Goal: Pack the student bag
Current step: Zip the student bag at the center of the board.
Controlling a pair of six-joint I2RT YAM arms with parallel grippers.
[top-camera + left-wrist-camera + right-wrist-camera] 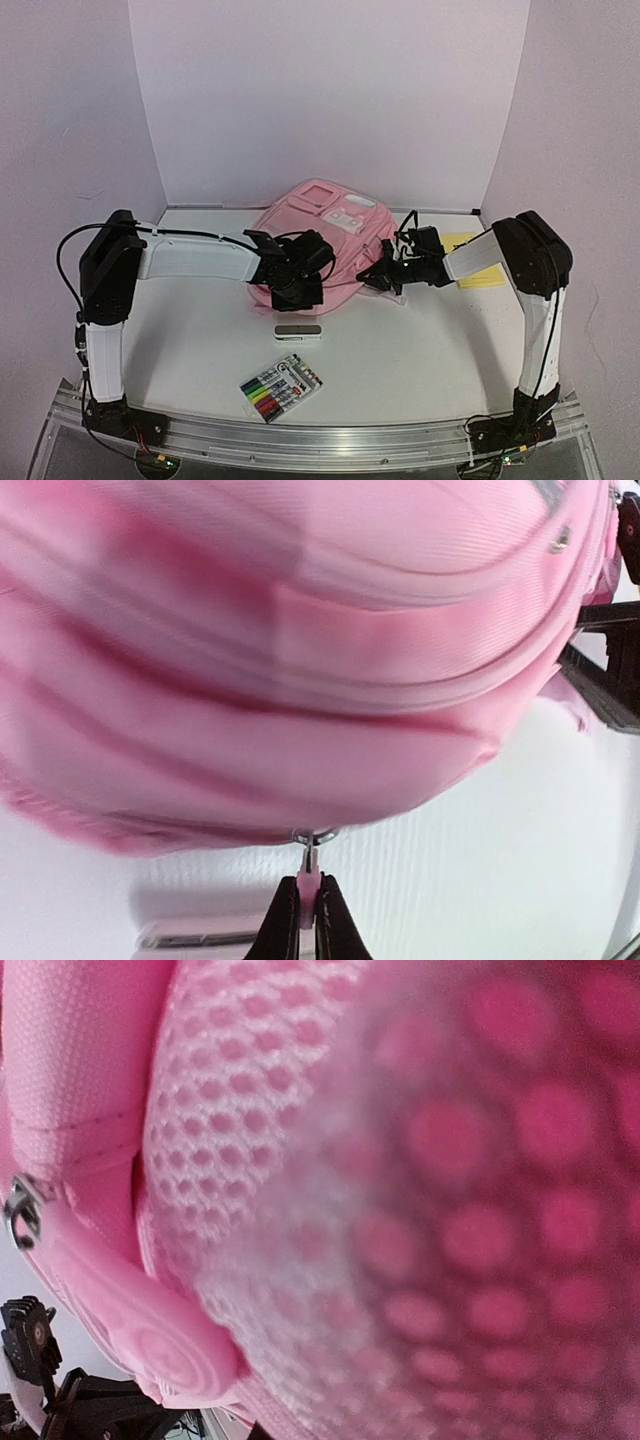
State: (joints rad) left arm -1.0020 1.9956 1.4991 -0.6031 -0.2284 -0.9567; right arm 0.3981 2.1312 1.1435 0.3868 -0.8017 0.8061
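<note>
Close by student bag point(312, 214): markers point(281, 388), case point(298, 333).

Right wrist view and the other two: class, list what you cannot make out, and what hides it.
- Right wrist: right end effector fingers hidden by blurred bag mesh.
- Top: marker pack print too small; yellow sheet partly behind the right arm.
- Left wrist: bag blurred, cut off at the top edge.
</note>
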